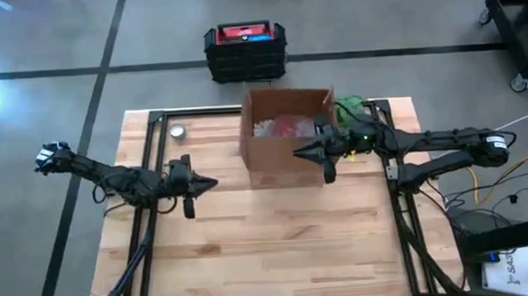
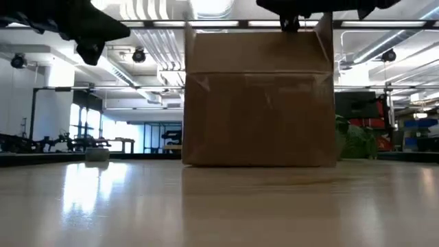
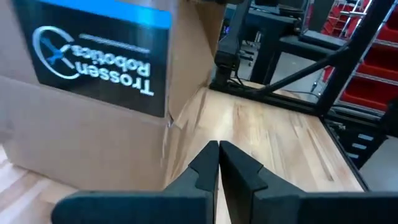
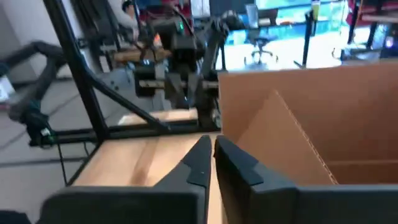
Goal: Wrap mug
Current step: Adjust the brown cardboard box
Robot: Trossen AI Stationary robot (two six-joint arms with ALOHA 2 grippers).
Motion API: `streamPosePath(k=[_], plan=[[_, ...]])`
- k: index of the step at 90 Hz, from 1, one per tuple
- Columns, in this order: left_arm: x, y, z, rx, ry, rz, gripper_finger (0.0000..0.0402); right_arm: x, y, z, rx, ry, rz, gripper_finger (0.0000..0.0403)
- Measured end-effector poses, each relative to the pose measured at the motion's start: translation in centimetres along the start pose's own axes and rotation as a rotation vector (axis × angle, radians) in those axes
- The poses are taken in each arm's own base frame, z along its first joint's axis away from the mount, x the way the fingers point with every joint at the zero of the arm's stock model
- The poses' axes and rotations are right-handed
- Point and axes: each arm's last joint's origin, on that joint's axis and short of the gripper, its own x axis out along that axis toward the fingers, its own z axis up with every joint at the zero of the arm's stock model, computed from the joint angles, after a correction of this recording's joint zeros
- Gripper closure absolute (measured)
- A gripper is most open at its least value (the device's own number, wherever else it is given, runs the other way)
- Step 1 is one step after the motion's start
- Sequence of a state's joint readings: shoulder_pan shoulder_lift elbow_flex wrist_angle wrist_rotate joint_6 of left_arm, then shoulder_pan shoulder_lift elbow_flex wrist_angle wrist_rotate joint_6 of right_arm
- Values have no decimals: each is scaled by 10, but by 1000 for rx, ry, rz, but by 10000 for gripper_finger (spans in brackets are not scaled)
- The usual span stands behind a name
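An open brown cardboard box stands on the wooden table, with white and pinkish-red stuff inside. The mug itself I cannot make out; a small round grey thing stands far left on the table, and what it is I cannot tell. My left gripper hovers shut, left of the box, pointing at its labelled side. My right gripper is shut and hangs over the box's near part, level with its upper edge. Nothing is between either pair of fingers.
A green object lies behind the box's right side. A black and red case stands on the floor beyond the table. Dark frame bars run along the table's left and right sides. Bare wood lies toward the near edge.
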State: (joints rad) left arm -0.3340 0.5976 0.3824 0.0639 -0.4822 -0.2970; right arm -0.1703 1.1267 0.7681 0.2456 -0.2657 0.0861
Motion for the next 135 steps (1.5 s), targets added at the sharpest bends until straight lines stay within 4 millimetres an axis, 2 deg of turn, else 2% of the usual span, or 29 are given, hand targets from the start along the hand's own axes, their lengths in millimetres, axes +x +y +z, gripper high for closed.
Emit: streamPosePath(k=[21,47,54,80,94,104,119,123,135], plan=[[1,0,-1,10,9,3,402,-1,0,2,-22,6,0,400],[-3,1,3,-12,-18,-7,402,-4,6,34,-72,-37,42,402],[-5,2,4,-14,-25,-9,402,-5,9,36,-64,-5,80,402],[-6,2,2,-4,-11,-7,402,1,35,24,-78,81,197,403],[-5,1,1,-3,6,-34,402,20,47,2,-96,144,227,403],[-4,1,0,-11,16,-44,402,37,44,-25,-77,283,147,403],[-4,0,0,-37,16,-48,402,55,40,-45,-122,354,123,403],[-4,0,0,-37,18,-52,402,56,39,-45,-144,353,94,403],[-3,0,0,-35,19,-48,402,53,41,-22,-176,264,87,403]])
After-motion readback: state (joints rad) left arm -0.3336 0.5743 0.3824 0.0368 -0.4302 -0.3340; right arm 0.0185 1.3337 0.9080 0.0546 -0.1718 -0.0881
